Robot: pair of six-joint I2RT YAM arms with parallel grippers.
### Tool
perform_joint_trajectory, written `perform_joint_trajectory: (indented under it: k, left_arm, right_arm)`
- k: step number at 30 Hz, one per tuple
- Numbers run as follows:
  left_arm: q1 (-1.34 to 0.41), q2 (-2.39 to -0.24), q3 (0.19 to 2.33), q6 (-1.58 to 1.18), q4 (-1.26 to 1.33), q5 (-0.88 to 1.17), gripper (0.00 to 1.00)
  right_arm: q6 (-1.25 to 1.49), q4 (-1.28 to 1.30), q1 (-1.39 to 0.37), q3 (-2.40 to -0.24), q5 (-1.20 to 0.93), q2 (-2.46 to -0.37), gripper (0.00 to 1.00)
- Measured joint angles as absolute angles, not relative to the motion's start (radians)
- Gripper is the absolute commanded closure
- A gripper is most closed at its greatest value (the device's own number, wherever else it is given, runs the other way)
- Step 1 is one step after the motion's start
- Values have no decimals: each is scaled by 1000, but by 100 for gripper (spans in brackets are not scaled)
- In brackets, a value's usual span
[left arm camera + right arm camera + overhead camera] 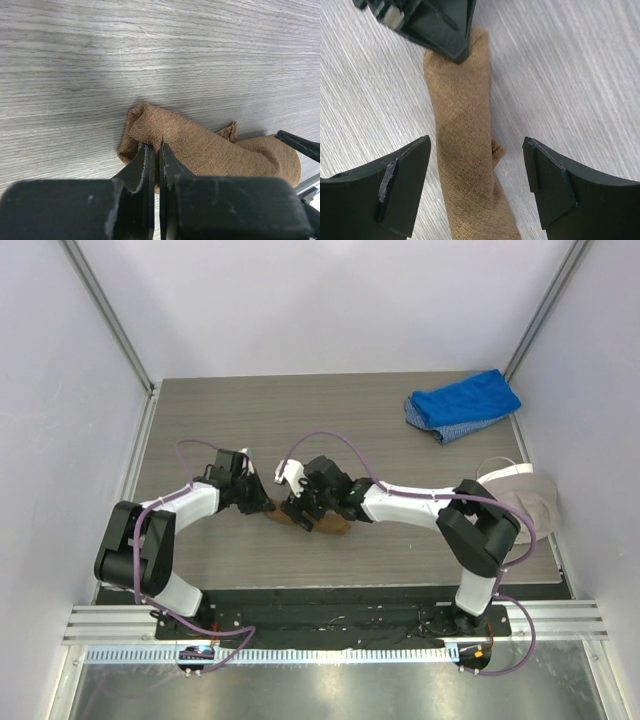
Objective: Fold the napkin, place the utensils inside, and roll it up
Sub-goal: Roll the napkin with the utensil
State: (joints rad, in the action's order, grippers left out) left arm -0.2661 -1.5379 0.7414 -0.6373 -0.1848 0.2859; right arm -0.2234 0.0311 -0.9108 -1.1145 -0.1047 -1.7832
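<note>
Napkin: the tan-brown napkin lies rolled into a slim, slightly twisted tube on the wood-grain surface, about mid-way across it and nearer the front edge, between the two arms.
Napkin, close up: in the left wrist view the napkin shows a rounded, folded end and a small corner of cloth sticking up along its far side; in the right wrist view the napkin runs lengthwise up the picture.
Left jaws: closed almost together, with only a thin slit between the fingertips. They are set against the left end of the roll. A thin fold of cloth is caught between them.
Right jaws: spread wide, one finger on each side of the roll, with bare surface showing between each pad and the cloth. They have hold of nothing.
Blue cloth: the blue cloth is folded at the far right corner, well apart from the roll.
Cap-like item: the beige-and-white piece sits at the right edge, beside the right arm's elbow.
</note>
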Motion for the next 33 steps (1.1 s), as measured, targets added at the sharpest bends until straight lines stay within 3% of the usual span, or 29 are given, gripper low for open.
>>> perform_joint_trajectory:
  k: [12,18,19,22,23,25,28,33]
  left_arm:
    - [-266,-1547,757,-624,-203,289,100]
    - [-266,-1547,757,-624,-203,289,99]
    - [-266,-1547,757,-623,-203,289,97]
    - [-266,-1544,757,-619,-202,284,73]
    - [-266,-1541,757,-619,-202,279,58]
    - [-266,-1523,756,-619,-207,253,42]
    - [-266,-1466,742,-616,-222,203,32]
    - [-266,-1307,678,-620,-222,91,30]
  right_arm:
    - [-226,65,-915,-1114,-133,-1808,24]
    - [-217,99,-905,-1125,-142,-1875,52]
    - [-218,105,-902,-1130,-149,-1885,55]
    - [-211,155,-886,-1172,-188,-1906,64]
    - [-208,170,-879,-1185,-211,-1913,67]
    - [-203,197,-863,-1209,-264,-1927,70]
    - [-190,236,-832,-1248,-363,-1956,72]
    - [-157,303,-775,-1318,-548,-2020,74]
